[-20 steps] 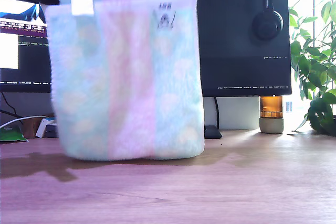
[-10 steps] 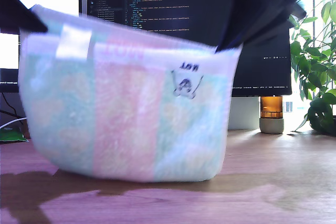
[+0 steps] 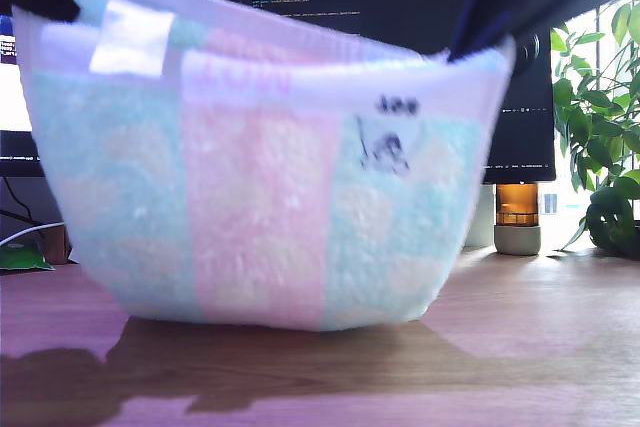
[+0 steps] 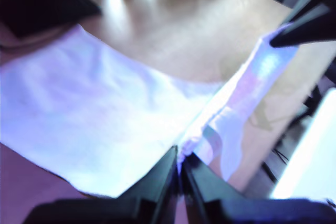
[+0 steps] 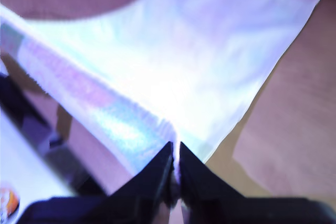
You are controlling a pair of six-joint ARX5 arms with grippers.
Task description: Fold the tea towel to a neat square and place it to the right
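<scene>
The tea towel hung doubled and broadside across the exterior view, its lower fold resting on the wooden worktop and its two upper corners raised. You would have seen pale mint panels flanking a pink central band, a white label near the exterior view's upper left, and a small dark printed motif toward its right. My first hand was closed tight on the towel's edge — the jaws met on the cloth with no gap. My second hand gripped another edge in the same way, pinched fully together. Behind the towel stood a monitor showing text, an amber-topped jar and a leafy plant at the exterior view's right.
</scene>
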